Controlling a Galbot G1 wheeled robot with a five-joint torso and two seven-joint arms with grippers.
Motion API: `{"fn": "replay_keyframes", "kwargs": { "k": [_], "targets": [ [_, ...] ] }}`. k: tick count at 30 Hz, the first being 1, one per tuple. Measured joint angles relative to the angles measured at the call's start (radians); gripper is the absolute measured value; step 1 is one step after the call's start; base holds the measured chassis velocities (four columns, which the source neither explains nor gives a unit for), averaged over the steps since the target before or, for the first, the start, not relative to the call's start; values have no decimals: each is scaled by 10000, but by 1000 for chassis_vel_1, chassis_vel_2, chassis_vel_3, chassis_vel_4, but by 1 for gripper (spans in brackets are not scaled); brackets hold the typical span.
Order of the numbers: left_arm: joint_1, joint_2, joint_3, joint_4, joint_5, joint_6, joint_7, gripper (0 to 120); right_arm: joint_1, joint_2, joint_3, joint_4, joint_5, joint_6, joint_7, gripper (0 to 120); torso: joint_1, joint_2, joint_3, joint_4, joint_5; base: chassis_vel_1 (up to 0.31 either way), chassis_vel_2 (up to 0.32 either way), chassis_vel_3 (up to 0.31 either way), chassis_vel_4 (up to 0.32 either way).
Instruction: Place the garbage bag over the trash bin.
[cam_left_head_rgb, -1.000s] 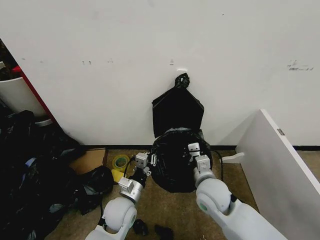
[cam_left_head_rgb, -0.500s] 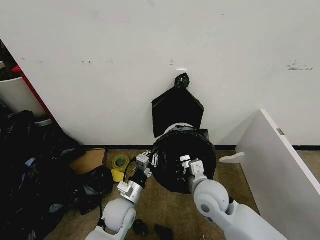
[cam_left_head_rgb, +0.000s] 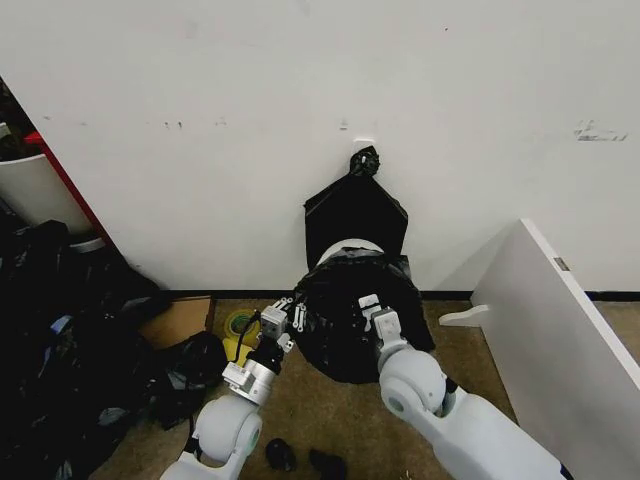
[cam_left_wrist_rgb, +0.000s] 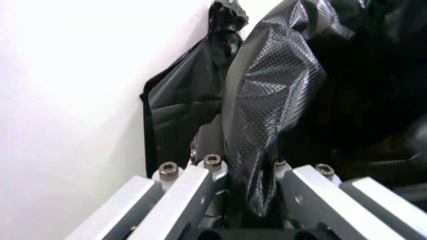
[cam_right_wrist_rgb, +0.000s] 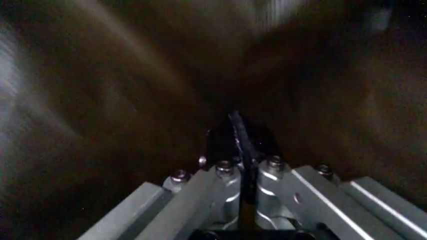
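our left gripper (cam_left_head_rgb: 286, 312) is at the 9 o'clock side of the bin, its fingers (cam_left_wrist_rgb: 193, 182) pinching a fold of the bag (cam_left_wrist_rgb: 267, 115). our right gripper (cam_left_head_rgb: 369, 307) is at about 5 o'clock on the bin, near the middle of the bundle, and its fingers (cam_right_wrist_rgb: 223, 185) are pressed together on a thin black pleat of the bag.

the bag (cam_left_head_rgb: 355, 315) covers most of the bin (cam_left_head_rgb: 345, 247), which stands on the floor against the wall. only a white arc of the rim shows, at 12 o'clock on the bundle. just behind it a flat black bag (cam_left_head_rgb: 354, 215) hangs on the wall from a knot.

we judge the task as well advanced: the bag is over the bin on the near side and both sides. the far rim is still bare, so what is left is to bring the plastic over that edge and then release.

against half a second ago, both grippers are now a little to the left, and the right one is lower. the bag has shifted with them. the white arc at the back looks a little larger.
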Motion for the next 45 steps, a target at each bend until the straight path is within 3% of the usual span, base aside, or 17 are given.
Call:
{"fn": "replay_keyframes", "kwargs": {
  "k": [4,9,17,23,30,32,35,39,45],
  "targets": [
    [11,-34,98,5,1,26,-2,1,35,128,15,-158,-493,486,-107,0,0,0,0,0,0,0,0,0,0],
    [97,-135,298,-21,47,59,61,1,378,502,197,-1377,-1310,702,-36,0,0,0,0,1,1,0,0,0,0],
    [67,-165,201,-35,23,74,104,1,459,634,342,-2038,-1530,941,-1,0,1,0,1,1,1,0,0,0,0],
    [-104,-141,-179,100,-247,102,-29,1,-222,280,462,-708,-1377,1422,-604,0,0,0,1,1,0,0,0,0,0],
    [-381,-116,-616,167,-947,805,-521,1,-1469,-364,778,1089,-1256,2674,-2049,0,0,0,0,2,0,0,0,0,0],
    [-506,-89,-797,166,-1424,1150,-676,1,-2023,-625,1003,1730,-1173,3546,-3016,0,0,0,0,-1,0,0,0,0,0],
    [-611,0,-1039,161,-2101,1418,-705,1,-2512,-742,1344,2466,-814,4426,-3354,14,0,0,-1,0,1,0,0,0,0],
    [-604,201,-1216,160,-3018,1584,-497,1,-2689,-639,1827,3018,-178,4981,-2646,26,0,0,-1,-2,0,0,0,0,0],
    [-284,664,-1370,395,-3622,797,1283,1,-2452,-738,2700,2943,29,5498,-2509,49,0,1,0,2,2,0,0,0,0]
  ]
}}
